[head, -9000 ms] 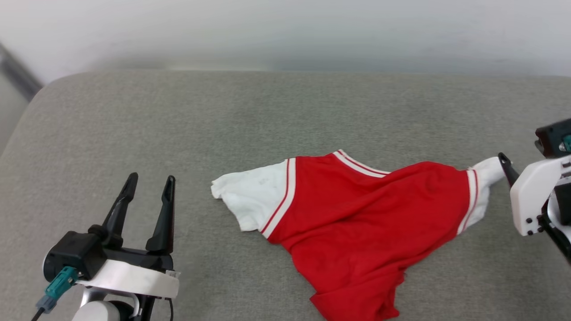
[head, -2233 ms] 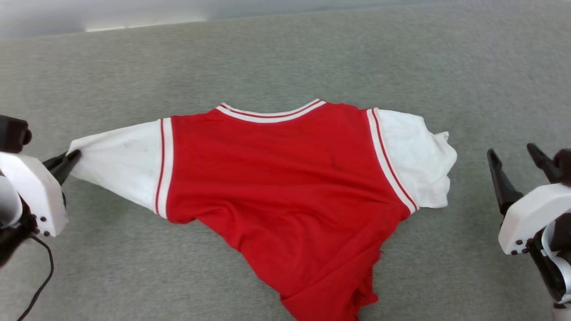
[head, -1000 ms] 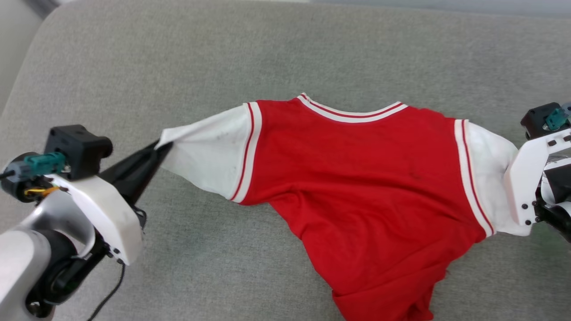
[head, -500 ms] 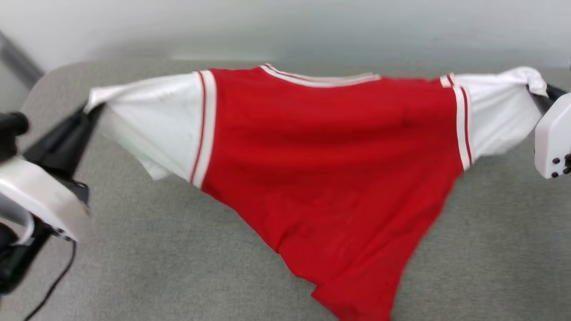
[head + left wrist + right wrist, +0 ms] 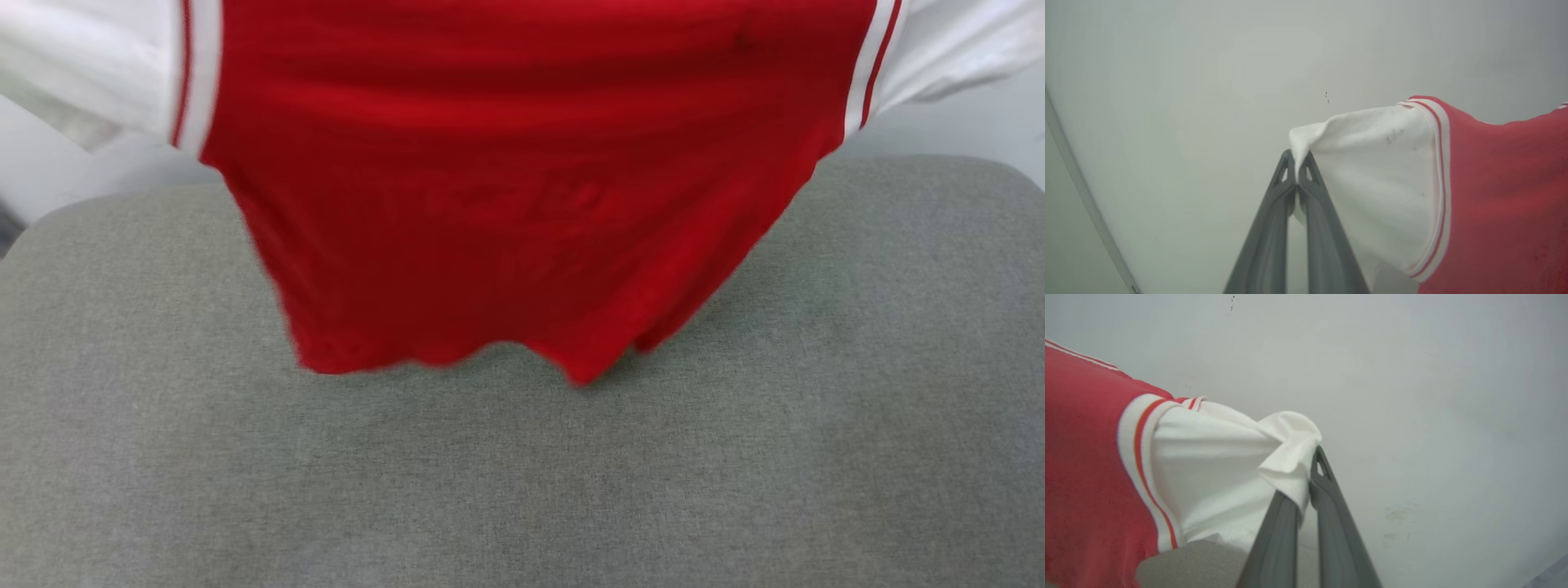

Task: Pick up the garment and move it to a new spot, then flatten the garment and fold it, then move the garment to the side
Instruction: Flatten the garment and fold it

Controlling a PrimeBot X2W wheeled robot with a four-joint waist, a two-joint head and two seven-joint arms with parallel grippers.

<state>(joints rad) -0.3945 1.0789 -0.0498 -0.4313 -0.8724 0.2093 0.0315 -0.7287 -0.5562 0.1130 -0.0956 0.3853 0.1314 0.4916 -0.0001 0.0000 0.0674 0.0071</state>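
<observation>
Left wrist view: left end effector clamps 1 sleeve, right end effector the other; garment hangs stretched between them, hem toward the grey cushion.

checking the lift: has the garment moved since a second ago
Yes, upward: the garment lay on the grey cushion; now it hangs in the air above it.

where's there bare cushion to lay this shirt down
The grey cushion is bare across the near strip below the hem of the hanging garment, and at both sides of it. The middle rear is hidden behind the cloth.
</observation>
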